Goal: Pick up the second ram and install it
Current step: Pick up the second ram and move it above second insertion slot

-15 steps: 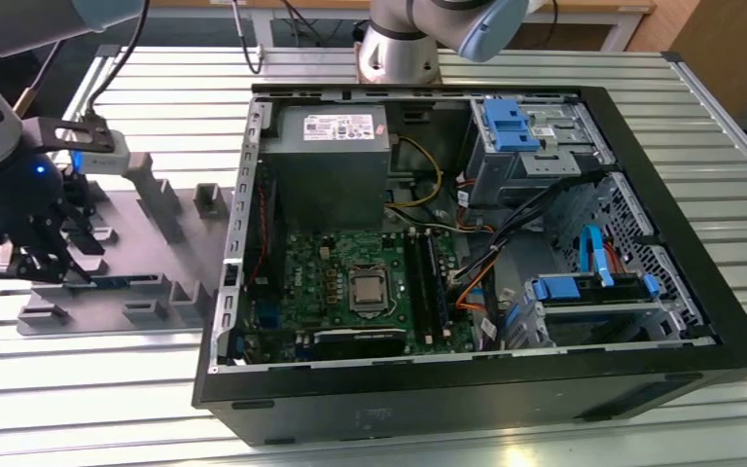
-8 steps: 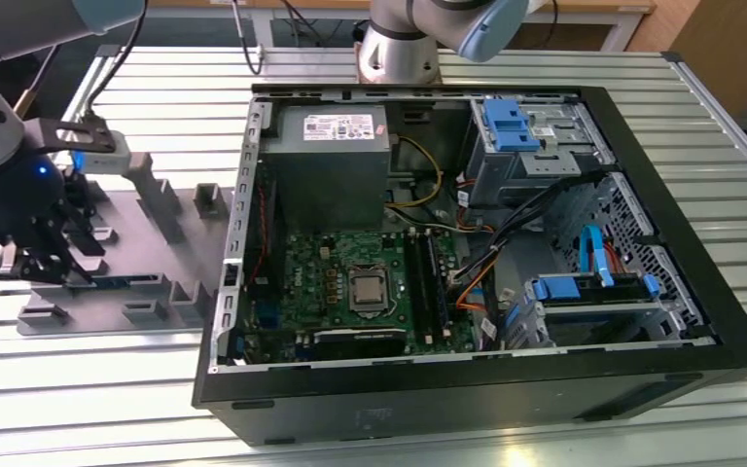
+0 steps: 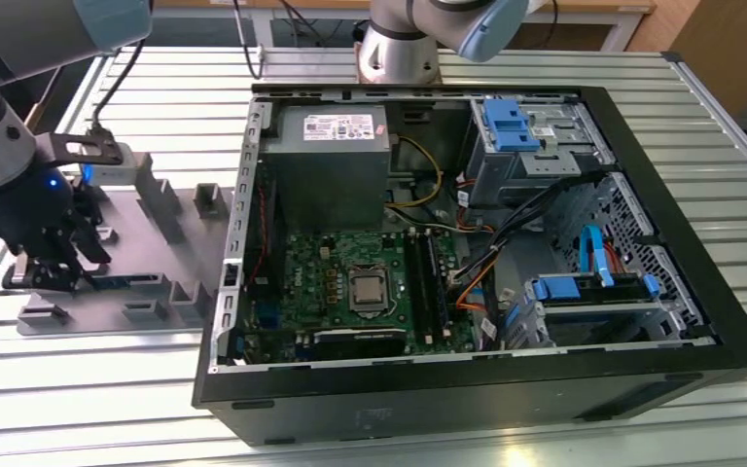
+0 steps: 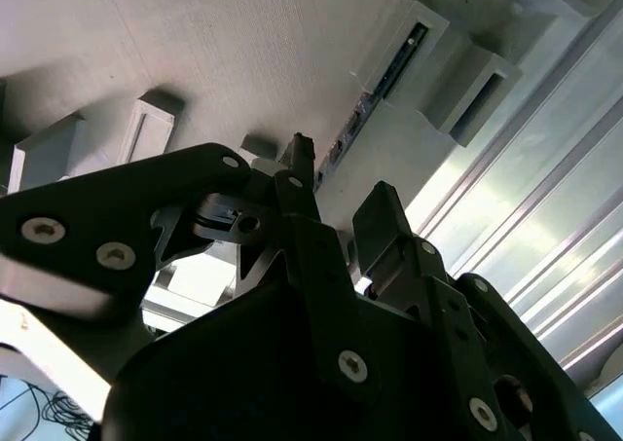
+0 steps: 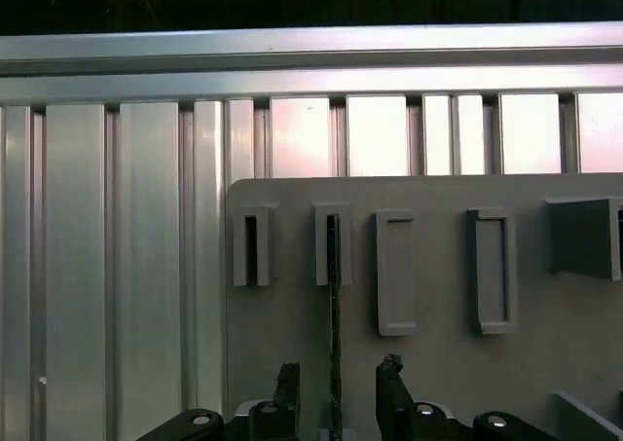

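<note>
The second ram [image 5: 334, 305] stands on edge in a slotted block of the grey tray [image 3: 179, 243], and I see it as a thin dark strip. In the exterior view it is a dark, bluish stick [image 3: 127, 281] at the tray's near side. My gripper [image 5: 336, 392] is open and low over the tray, one fingertip on each side of the stick with a gap to both. The exterior view has the gripper [image 3: 62, 274] at the end of the stick nearer that view's left. In the second wrist view the black fingers [image 4: 304, 183] point at the ram [image 4: 384, 79].
An open computer case [image 3: 478, 389] lies to the exterior view's right of the tray, with a green motherboard [image 3: 347, 282], long black slots [image 3: 426, 282], a grey power supply [image 3: 328, 146] and blue drive brackets [image 3: 516, 126]. Everything rests on a ribbed metal table [image 3: 75, 389]. Upright blocks [image 3: 160, 199] stand on the tray.
</note>
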Controlling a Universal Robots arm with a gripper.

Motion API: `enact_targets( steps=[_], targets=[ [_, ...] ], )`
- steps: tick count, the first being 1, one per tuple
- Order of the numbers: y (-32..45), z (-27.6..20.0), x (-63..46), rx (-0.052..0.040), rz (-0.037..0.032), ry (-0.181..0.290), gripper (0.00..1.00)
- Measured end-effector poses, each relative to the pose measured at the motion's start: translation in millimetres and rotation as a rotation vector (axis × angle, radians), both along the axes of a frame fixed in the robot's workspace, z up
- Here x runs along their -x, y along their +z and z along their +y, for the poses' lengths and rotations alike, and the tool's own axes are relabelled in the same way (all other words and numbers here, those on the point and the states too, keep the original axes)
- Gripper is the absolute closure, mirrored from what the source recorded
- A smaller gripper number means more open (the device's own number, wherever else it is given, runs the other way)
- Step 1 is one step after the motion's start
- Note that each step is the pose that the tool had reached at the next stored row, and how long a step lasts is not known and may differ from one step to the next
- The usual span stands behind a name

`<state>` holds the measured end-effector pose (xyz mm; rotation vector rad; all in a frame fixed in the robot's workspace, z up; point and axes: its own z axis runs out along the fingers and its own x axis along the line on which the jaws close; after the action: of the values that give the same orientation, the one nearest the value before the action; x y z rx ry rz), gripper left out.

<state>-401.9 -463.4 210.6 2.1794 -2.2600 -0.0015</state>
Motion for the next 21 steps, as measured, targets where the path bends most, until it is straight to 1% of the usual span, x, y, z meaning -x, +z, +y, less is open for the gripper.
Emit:
enact_targets(
  steps=[5, 7, 14, 16, 21],
  targets=[
    [-8.9, 0.0, 0.0, -0.0001, -0.0001, 0.0, 0.56],
    [-11.1, 0.0, 0.0, 0.0, -0.0001, 0.0, 0.56],
    [-11.7, 0.0, 0.1, -0.0001, -0.0002, 0.0, 0.56],
    [-12.4, 0.1, 1.6, -0.0001, -0.0002, 0.0, 0.56],
    [-16.3, -0.1, 4.1, -0.0001, -0.0001, 0.0, 0.56]
  ],
)
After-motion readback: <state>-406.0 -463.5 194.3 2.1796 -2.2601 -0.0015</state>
